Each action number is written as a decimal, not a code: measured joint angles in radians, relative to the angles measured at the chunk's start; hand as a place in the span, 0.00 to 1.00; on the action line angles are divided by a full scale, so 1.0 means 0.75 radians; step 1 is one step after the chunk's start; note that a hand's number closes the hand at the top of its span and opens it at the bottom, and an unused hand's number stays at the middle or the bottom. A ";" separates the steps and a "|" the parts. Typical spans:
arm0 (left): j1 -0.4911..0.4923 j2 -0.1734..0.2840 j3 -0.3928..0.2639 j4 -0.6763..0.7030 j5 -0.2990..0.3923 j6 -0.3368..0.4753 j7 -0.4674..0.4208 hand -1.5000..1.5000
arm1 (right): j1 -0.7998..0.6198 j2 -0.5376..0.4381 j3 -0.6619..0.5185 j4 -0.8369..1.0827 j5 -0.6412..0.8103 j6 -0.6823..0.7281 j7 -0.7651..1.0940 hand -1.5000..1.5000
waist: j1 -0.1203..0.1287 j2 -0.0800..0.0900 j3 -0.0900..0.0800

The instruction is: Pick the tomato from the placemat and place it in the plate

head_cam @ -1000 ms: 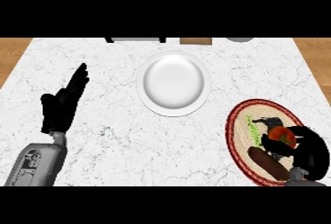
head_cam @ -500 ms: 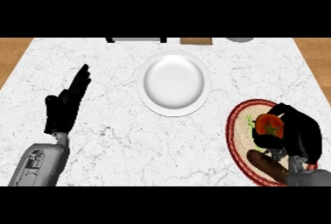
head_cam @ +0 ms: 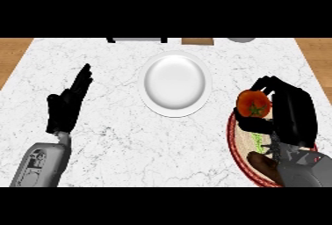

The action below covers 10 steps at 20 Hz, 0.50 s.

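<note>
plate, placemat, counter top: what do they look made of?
Plate: looks like glazed white ceramic, smooth with a soft sheen; could be plastic.
Placemat: looks woven, with a dark red ringed rim and a pale, coarse inside.
Counter top: marble-like stone, white with grey veins, matte.

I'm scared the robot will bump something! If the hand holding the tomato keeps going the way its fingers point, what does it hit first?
Probably nothing. The right hand, curled round the tomato, points toward the counter's far edge. That path looks free; the plate lies off to its left. Height is hard to judge from above.
</note>
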State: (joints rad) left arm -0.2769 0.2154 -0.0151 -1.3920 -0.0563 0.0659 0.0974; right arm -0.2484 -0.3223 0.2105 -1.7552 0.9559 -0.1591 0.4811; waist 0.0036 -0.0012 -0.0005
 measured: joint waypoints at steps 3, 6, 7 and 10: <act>-0.005 -0.001 0.003 -0.015 -0.003 -0.007 0.010 0.50 | -0.105 0.055 0.003 0.039 -0.046 0.058 -0.002 1.00 | 0.003 0.001 0.000; 0.000 0.000 0.004 -0.020 -0.001 -0.025 0.009 0.50 | -0.251 0.149 0.010 0.178 -0.059 0.078 0.018 1.00 | 0.011 0.003 0.000; -0.001 0.005 0.014 -0.010 0.004 -0.033 -0.001 0.50 | -0.295 0.182 0.011 0.232 -0.058 0.073 0.020 1.00 | 0.012 0.004 0.000; -0.002 -0.014 0.004 -0.009 -0.010 -0.024 -0.003 0.50 | -0.435 0.270 -0.006 0.440 -0.057 0.037 0.000 1.00 | 0.017 0.006 0.000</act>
State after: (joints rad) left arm -0.2786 0.2052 -0.0120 -1.3986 -0.0640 0.0476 0.0950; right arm -0.5750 -0.1196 0.2058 -1.4255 0.9130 -0.1317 0.4812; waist 0.0165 0.0033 -0.0002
